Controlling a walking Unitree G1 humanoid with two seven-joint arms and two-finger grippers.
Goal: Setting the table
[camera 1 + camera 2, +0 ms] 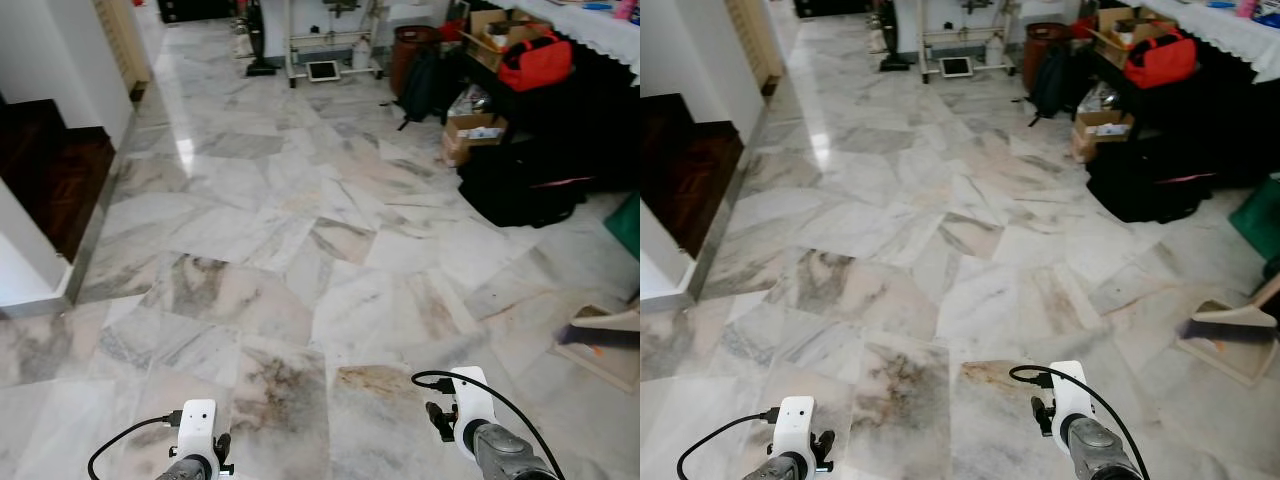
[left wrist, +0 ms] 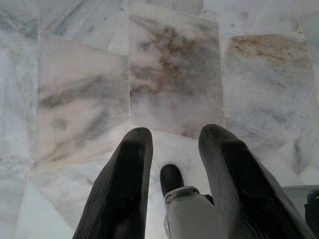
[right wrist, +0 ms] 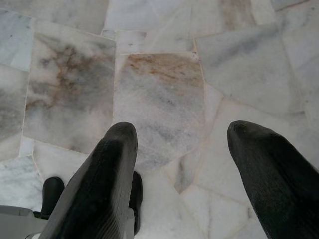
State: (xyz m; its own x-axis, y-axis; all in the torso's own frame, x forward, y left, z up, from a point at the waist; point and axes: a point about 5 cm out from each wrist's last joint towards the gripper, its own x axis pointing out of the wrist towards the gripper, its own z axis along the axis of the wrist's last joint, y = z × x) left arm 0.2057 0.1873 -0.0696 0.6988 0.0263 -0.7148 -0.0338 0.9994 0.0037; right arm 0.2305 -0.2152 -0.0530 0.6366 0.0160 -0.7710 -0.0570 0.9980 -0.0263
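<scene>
No tableware is in view. A table with a white lace cloth (image 1: 600, 30) stands at the far right, several metres ahead across the marble floor (image 1: 300, 220). Both arms hang low at the bottom of the eye views: the left arm (image 1: 197, 432) and the right arm (image 1: 472, 405). In the left wrist view my left gripper (image 2: 174, 137) is open over bare marble, with nothing between its fingers (image 2: 130, 164). My right gripper (image 3: 182, 130) is open wider, its fingers (image 3: 112, 159) also holding nothing. Below each gripper one of my own feet (image 2: 172, 178) shows.
Under and beside the table lie a red bag (image 1: 535, 60), cardboard boxes (image 1: 472, 130) and black bags (image 1: 525, 185). A dustpan with a broom (image 1: 600, 340) lies on the floor at the right. At the left are a white wall corner (image 1: 20, 260) and a dark wooden floor (image 1: 50, 170).
</scene>
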